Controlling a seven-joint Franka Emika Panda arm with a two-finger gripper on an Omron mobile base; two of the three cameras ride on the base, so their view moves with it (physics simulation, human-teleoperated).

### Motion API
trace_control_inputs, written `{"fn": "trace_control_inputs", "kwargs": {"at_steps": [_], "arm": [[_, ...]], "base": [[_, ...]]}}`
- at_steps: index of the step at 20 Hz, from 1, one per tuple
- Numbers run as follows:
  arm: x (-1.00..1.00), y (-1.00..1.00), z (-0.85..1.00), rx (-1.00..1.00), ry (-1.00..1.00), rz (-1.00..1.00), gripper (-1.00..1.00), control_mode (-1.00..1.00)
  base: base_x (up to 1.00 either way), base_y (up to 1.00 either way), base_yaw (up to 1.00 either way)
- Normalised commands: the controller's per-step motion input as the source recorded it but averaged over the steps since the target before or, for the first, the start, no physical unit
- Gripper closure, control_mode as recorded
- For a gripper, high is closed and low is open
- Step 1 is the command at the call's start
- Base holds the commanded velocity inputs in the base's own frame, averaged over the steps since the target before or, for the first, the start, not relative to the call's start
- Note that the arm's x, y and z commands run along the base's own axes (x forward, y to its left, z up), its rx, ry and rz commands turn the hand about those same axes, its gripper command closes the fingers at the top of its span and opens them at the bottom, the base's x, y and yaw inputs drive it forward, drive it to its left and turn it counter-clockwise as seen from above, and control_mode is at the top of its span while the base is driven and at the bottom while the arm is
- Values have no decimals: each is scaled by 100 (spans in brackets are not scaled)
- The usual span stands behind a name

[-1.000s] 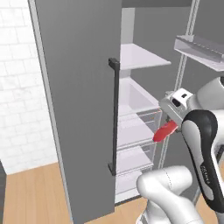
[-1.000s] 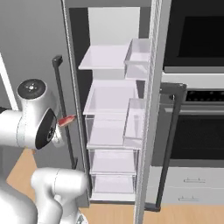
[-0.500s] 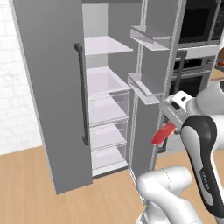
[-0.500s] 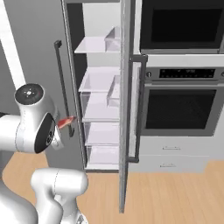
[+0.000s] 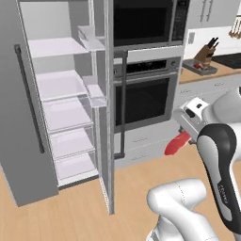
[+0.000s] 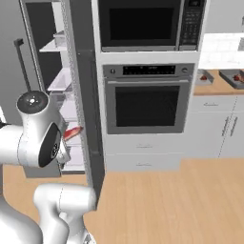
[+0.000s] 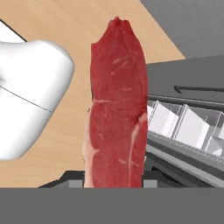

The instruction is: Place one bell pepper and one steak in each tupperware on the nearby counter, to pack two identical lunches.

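We have one steak (image 7: 116, 109) pinched in the tool (image 7: 114, 179), jaws pressed against its lower end so the red slab stands out along the hand. It hangs in the air beside the arm, over the wooden floor (image 5: 70, 212), between the open fridge (image 5: 61, 113) and the oven (image 5: 141, 99), well apart from any tray.

The step in hand, as we judge it, is carrying this steak to the tabletop (image 6: 219, 86) at the far right. We should keep the grip firm, hold the slab clear of the fridge door edge and our own arm, and bring it level over a tray before lowering, since a long limp piece may swing or drape over a rim.

Counting: one steak, and two grey trays on the tabletop (image 6: 205, 76) (image 6: 234, 78), each showing something red we cannot identify. We count one fridge, one oven, one microwave (image 5: 143, 21) and one knife block (image 5: 207, 51).
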Motion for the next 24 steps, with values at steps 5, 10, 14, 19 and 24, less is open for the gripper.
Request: {"fn": "trace_control_inputs", "kwargs": {"at_steps": [5,10,14,19,24], "arm": [[0,0,0,0,0,0,100,100],[0,0,0,0,0,0,100,100],[0,0,0,0,0,0,100,100],[0,0,0,0,0,0,100,100],[0,0,0,0,0,0,100,100]], "base": [[52,-100,-6],[82,-100,-1],[100,-100,-1],[100,-100,-1],[100,-100,0]]}}
